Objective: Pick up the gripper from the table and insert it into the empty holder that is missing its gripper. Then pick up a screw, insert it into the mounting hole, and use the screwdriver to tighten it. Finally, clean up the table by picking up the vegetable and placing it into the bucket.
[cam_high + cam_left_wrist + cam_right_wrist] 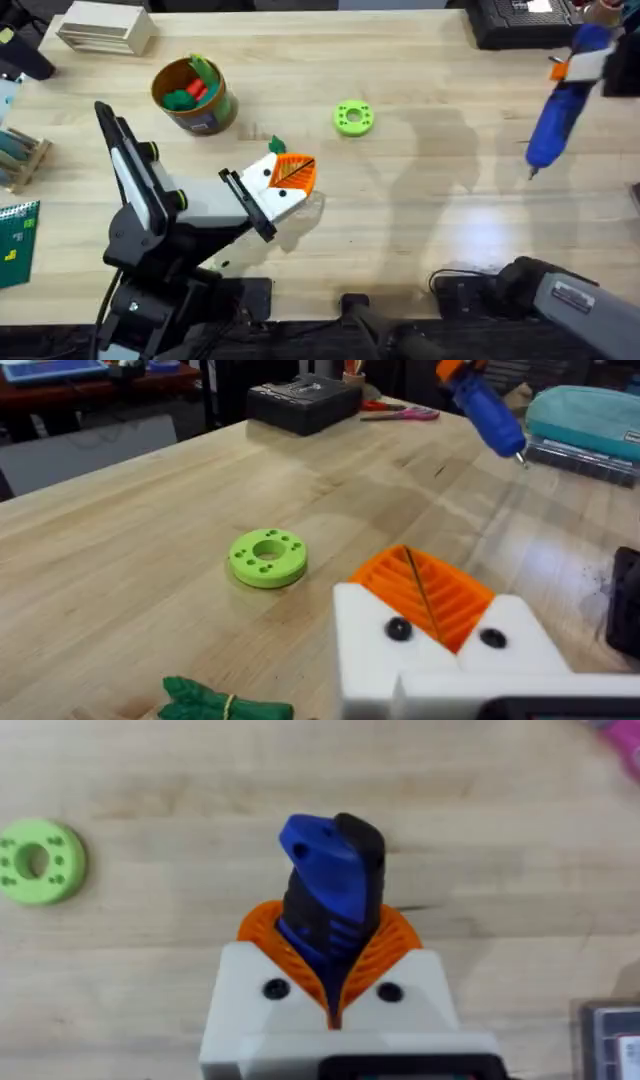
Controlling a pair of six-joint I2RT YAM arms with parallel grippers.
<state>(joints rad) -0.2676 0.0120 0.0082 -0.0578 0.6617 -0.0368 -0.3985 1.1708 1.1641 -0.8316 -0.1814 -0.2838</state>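
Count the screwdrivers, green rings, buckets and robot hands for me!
screwdriver: 1
ring: 1
bucket: 1
Robot hands: 2, the left hand and the right hand
Total: 5

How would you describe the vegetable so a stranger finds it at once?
On the wooden table, look beside the left gripper. The vegetable lies there: slim, dark green, frilly at one end. The nearby green ring is bright and round.
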